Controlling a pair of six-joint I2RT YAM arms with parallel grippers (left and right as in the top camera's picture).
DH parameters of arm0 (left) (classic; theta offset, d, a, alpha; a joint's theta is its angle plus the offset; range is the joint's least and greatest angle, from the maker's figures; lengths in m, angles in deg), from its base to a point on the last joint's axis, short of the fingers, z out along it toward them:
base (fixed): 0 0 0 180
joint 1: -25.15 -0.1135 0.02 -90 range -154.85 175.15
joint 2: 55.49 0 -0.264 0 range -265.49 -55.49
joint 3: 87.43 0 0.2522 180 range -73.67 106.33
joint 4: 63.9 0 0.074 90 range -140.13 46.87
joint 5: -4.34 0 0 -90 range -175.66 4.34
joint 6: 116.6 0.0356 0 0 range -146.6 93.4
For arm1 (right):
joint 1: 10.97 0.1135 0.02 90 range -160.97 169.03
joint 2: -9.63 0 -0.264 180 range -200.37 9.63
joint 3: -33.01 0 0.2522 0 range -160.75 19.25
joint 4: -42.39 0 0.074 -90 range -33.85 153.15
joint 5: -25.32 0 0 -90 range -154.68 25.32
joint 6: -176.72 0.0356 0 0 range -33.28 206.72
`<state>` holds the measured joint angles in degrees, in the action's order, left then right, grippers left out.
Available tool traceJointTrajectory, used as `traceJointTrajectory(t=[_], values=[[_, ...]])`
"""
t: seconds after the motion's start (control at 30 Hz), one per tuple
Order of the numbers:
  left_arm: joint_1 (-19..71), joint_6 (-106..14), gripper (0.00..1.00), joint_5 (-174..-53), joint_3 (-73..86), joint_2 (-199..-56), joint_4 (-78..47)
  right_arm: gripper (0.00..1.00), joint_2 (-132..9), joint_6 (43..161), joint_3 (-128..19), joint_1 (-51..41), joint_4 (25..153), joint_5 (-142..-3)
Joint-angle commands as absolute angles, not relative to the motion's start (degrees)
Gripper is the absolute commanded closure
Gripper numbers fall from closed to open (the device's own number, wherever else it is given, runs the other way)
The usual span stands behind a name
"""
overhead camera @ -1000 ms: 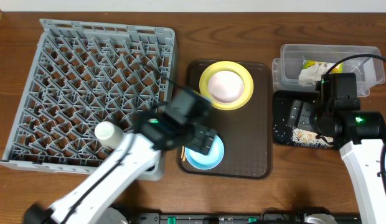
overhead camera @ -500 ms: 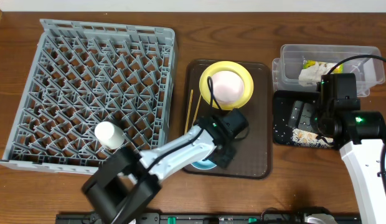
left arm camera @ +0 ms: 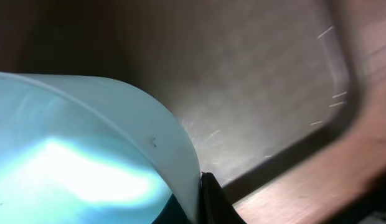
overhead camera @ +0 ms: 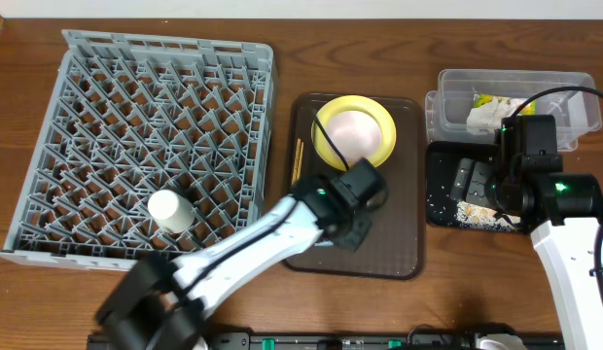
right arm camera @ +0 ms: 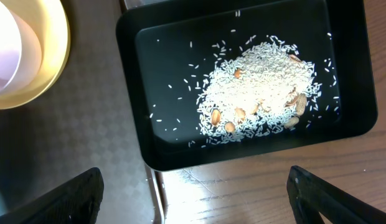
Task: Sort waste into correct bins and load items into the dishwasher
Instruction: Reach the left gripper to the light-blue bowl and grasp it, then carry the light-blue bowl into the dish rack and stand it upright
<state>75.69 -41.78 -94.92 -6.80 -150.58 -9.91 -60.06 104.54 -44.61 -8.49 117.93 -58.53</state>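
**Pinched by its thin rim**

The glossy, round light blue bowl (left arm camera: 75, 155), rim pinched in the left gripper (overhead camera: 352, 226), hangs over the matte brown tray (overhead camera: 399, 233). The right gripper (right arm camera: 196, 193) gapes empty above the shallow black tray (right arm camera: 131, 93) and its scattered rice (right arm camera: 261, 87).

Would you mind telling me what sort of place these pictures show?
Likely a staged dish-clearing bench: grey dish rack, brown serving tray and black waste tray on a wooden table.
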Motion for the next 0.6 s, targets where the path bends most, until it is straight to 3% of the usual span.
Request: traceJointTrajectory(t=[0.0,0.23,0.57], values=[[72.04,-40.12,0.94,-95.07,-3.94,-142.78,-9.10,0.08,-59.91,105.53,-45.61,-9.19,118.04,-57.63],[56.00,-33.57,0.94,-103.86,-3.67,-132.64,-8.64,0.09,-59.91,105.33,-45.61,-9.19,118.12,-57.63],[21.73,-23.60,0.94,-145.37,-3.67,-136.48,-9.36,0.09,-59.91,105.33,-45.61,-9.19,118.56,-57.63]])
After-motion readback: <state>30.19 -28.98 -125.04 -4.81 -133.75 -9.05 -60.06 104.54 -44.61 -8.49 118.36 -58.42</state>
